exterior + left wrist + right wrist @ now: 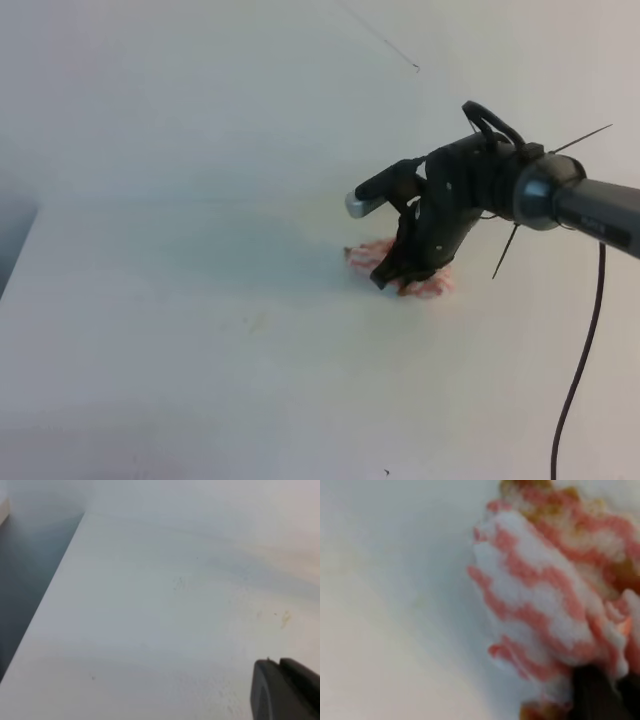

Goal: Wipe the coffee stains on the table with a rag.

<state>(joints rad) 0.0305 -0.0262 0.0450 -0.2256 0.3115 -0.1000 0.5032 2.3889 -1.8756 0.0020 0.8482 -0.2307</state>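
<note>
Rag (pixel 432 286) sits bunched on the table (pixel 200 380) right of centre, pinched in the right end effector (pixel 392 280), which is clamped shut on its folds and pressing it down. The wrist view shows pink-and-white stripes with brown-yellow soaked patches. No clear coffee blotch shows; only a faint yellowish trace (pixel 258 322) lies on the table, left of the rag. Likely risks: the soaked cloth could smear liquid rather than lift it, the bunched wad may touch little surface, or it could slip from the grip. Only part of the left end effector (pixel 285 690) shows, so I cannot tell its state.
</note>
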